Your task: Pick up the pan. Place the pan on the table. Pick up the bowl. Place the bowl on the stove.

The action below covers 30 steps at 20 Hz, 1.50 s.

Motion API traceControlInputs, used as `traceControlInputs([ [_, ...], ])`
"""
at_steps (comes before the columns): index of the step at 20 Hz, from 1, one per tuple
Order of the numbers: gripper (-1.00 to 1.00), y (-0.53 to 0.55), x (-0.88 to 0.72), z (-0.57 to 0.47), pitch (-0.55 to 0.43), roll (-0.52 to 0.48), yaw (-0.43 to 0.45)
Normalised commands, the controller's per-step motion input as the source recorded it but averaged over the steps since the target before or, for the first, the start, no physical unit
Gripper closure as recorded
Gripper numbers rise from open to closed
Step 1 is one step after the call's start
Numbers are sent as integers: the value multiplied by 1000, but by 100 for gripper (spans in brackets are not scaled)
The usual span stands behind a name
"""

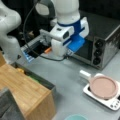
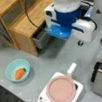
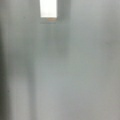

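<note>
your gripper (image 2: 80, 43) hung high over the bare table (image 2: 56, 55), well apart from everything the task names. only a dark stub of it showed below the wrist block in a front view, so i could not tell how far its jaws stood open, and nothing appeared to be in its hold. the wrist view gave only grey table (image 3: 75, 75) and the pale end of the pan's handle (image 3: 49, 8) at its top edge, with no fingers in sight.

the pan (image 2: 60, 90) sat on the stove (image 2: 45, 101), not yet lifted, covering the burner. in a front view it lay toward the bottom from the gripper, slightly to the left, and its handle (image 2: 72, 69) stuck out from the rim up and to the right, so the handle's free end was the part of the pan nearest the gripper. its long axis ran on a diagonal between the pan and the wrist. in the other camera's frame the pan (image 1: 103, 87) was at the lower right on the stove (image 1: 112, 102), with the handle (image 1: 85, 74) pointing up and left toward the arm.

the bowl (image 2: 18, 70) stood on the table at a front view's left, well apart from the stove and farther from the gripper than the pan. it held one orange carrot-like item (image 2: 19, 73), lying on the bowl's floor. the pan looked empty.
</note>
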Motion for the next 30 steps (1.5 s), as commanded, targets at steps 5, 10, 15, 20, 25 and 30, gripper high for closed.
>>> traceControlInputs([
  [5,-100,190,259,-48,110,51,-135],
  [10,-100,156,245,-60,49,32,-168],
  [15,-100,108,230,-195,6,16,-119],
  [20,-100,75,148,-120,1,-7,-95],
  [25,-100,72,87,-67,-24,-33,-87],
  [30,-100,63,41,-96,-29,-93,-83],
])
